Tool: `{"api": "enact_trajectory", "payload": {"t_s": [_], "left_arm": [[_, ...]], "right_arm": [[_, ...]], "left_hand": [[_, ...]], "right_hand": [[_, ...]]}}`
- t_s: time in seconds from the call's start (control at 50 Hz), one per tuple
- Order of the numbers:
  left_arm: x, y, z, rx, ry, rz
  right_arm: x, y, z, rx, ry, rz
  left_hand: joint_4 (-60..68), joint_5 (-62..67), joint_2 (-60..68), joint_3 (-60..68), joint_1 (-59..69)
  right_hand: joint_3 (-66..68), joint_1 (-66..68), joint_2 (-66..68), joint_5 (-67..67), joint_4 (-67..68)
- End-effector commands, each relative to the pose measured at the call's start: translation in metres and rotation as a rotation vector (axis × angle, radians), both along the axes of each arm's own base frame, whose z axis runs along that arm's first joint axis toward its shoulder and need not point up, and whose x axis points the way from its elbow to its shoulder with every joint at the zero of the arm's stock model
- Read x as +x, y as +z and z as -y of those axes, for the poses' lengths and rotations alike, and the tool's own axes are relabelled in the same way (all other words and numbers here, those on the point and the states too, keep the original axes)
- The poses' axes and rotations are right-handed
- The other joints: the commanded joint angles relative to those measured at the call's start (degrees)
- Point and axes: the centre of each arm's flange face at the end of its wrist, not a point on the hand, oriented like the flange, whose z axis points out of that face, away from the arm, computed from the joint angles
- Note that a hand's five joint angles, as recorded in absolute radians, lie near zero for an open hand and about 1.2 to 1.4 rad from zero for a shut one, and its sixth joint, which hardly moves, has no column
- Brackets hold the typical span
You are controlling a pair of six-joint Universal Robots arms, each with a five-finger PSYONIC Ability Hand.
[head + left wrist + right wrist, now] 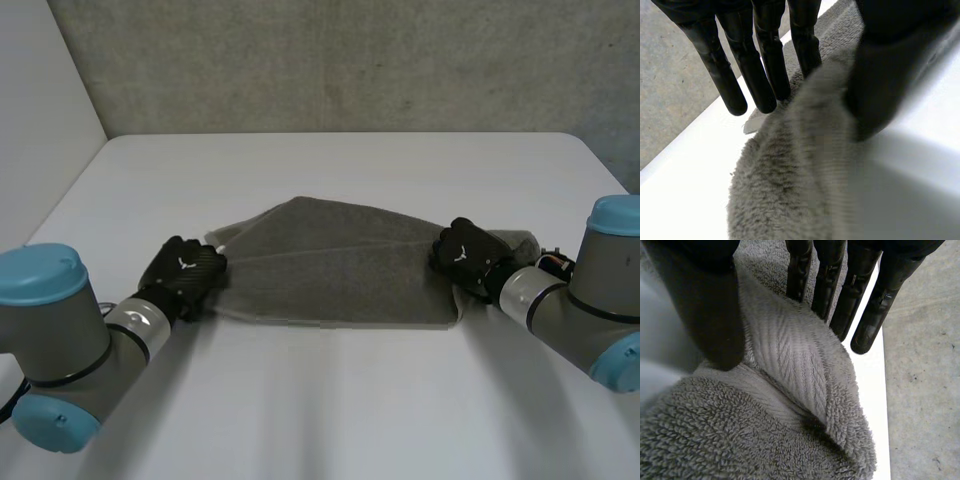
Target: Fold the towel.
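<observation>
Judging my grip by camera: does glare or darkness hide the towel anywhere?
Head view: even light, towel plain against the table. Left wrist view: table glares white beside the towel. Right wrist view: towel evenly lit throughout.

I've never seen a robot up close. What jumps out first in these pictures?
A grey towel lies creased in the middle of the white table. A black robot hand sits at each end: the left robot hand at its left end, the right robot hand at its right end. In the wrist views each pinches a raised ridge of cloth between thumb and straight fingers.
</observation>
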Motion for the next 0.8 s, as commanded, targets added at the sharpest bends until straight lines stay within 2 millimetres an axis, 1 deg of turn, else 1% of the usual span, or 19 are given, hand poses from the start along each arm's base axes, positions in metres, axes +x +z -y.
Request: {"api": "enact_trajectory", "payload": {"t_s": [0.02, 0.06, 0.12, 0.24, 0.28, 0.38, 0.4, 0.44, 0.48, 0.54, 0.56, 0.62, 0.7, 0.8], "left_arm": [[0.001, 0.002, -0.001, -0.001, 0.003, 0.000], [0.001, 0.002, 0.000, -0.006, 0.003, -0.002], [0.001, 0.002, 0.001, -0.007, 0.003, -0.003], [0.002, 0.001, 0.003, -0.006, 0.006, -0.001], [0.001, 0.001, 0.005, -0.009, 0.005, 0.001], [0.003, 0.000, 0.010, -0.011, 0.016, 0.004], [0.003, 0.000, 0.010, -0.011, 0.016, 0.004], [0.004, 0.000, 0.010, -0.009, 0.019, 0.004], [0.004, 0.001, 0.010, -0.009, 0.021, 0.005], [0.005, 0.003, 0.010, -0.012, 0.021, 0.004], [0.005, 0.004, 0.009, -0.014, 0.021, 0.003], [0.005, 0.005, 0.009, -0.015, 0.021, 0.003], [0.005, 0.005, 0.008, -0.015, 0.019, 0.003], [0.005, 0.007, 0.008, -0.020, 0.022, 0.002]], "right_arm": [[0.002, 0.008, 0.005, -0.025, -0.002, 0.013], [0.002, 0.015, 0.005, -0.028, -0.012, 0.035], [0.001, 0.021, 0.006, -0.014, -0.028, 0.072], [-0.001, 0.030, 0.006, 0.008, -0.055, 0.123], [-0.003, 0.037, 0.008, 0.015, -0.075, 0.160], [-0.005, 0.043, 0.006, 0.049, -0.097, 0.210], [-0.005, 0.043, 0.005, 0.049, -0.097, 0.210], [-0.005, 0.043, 0.002, 0.088, -0.109, 0.234], [-0.005, 0.042, 0.000, 0.111, -0.108, 0.238], [-0.006, 0.038, -0.003, 0.153, -0.110, 0.232], [-0.006, 0.036, -0.005, 0.170, -0.110, 0.224], [-0.006, 0.032, -0.006, 0.188, -0.107, 0.218], [-0.005, 0.030, -0.005, 0.190, -0.105, 0.217], [-0.005, 0.032, -0.004, 0.180, -0.104, 0.215]], "left_hand": [[1.6, 1.9, 1.7, 1.8, 1.9], [2.0, 2.3, 2.0, 2.1, 2.3], [3.6, 4.0, 3.7, 3.8, 4.0], [4.8, 5.1, 4.9, 5.0, 5.1], [9.2, 9.5, 9.3, 9.3, 9.5], [13.7, 14.0, 13.8, 13.9, 14.0], [13.7, 14.1, 13.8, 13.9, 14.1], [19.4, 19.7, 19.5, 19.6, 19.7], [21.8, 22.1, 21.9, 21.9, 22.1], [22.3, 22.6, 22.4, 22.5, 22.6], [22.3, 22.6, 22.4, 22.5, 22.6], [22.3, 22.6, 22.4, 22.5, 22.6], [22.3, 22.6, 22.4, 22.5, 22.6], [22.3, 22.6, 22.4, 22.5, 22.6]], "right_hand": [[10.5, 10.3, 10.2, 10.5, 10.4], [17.5, 17.3, 17.2, 17.5, 17.4], [19.9, 19.7, 19.6, 19.9, 19.8], [19.7, 19.5, 19.4, 19.7, 19.6], [16.4, 16.2, 16.1, 16.4, 16.3], [11.7, 11.5, 11.3, 11.7, 11.6], [11.7, 11.5, 11.3, 11.6, 11.6], [11.7, 11.5, 11.3, 11.6, 11.6], [11.7, 11.5, 11.3, 11.6, 11.6], [10.8, 10.6, 10.5, 10.8, 10.7], [7.8, 7.6, 7.5, 7.8, 7.7], [3.8, 3.6, 3.4, 3.8, 3.7], [2.4, 2.2, 2.1, 2.4, 2.3], [8.5, 8.3, 8.1, 8.5, 8.4]]}}
